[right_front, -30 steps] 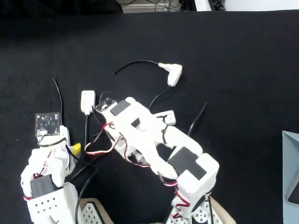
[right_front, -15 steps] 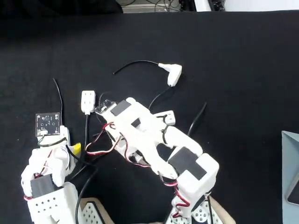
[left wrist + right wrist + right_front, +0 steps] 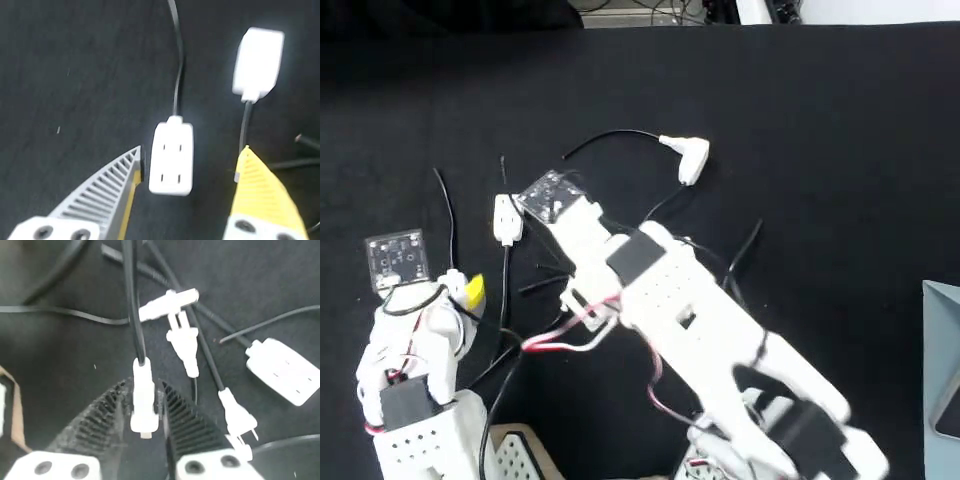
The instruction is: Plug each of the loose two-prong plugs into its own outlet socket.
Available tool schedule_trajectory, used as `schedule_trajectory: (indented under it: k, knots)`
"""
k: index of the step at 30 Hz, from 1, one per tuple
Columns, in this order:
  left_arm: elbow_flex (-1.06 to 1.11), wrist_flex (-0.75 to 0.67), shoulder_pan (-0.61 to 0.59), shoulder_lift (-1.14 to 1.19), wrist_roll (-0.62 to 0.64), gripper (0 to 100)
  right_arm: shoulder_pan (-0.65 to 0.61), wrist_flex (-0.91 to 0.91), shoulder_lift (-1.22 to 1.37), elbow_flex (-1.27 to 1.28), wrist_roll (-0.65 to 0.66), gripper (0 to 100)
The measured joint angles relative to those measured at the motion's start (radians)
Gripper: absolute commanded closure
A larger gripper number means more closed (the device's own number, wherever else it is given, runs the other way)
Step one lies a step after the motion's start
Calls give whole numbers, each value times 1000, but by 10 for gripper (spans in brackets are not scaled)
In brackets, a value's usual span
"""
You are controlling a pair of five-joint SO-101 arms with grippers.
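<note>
**Right gripper (image 3: 144,388) clenched on a white plug (image 3: 144,410), left of centre in the high view.**
Left gripper (image 3: 191,152), at lower left there, stands parted; an outlet socket (image 3: 171,159) lies ahead of it.

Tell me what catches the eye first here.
The right gripper is clamped on a white plug, above a tangle of loose plugs and cords on the black table. The left gripper hangs open over a white outlet socket.
</note>
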Motion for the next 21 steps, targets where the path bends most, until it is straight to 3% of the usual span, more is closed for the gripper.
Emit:
schedule_trajectory:
  k: [11,17,21]
  knots:
    - [-3,-133,206,0,46,704,-41,-166,-391,232,-6,987]
    - [-71,-127,350,0,54,704,-103,-175,-442,279,-6,987]
    - [-181,-40,457,0,54,704,-107,-175,-440,281,-9,987]
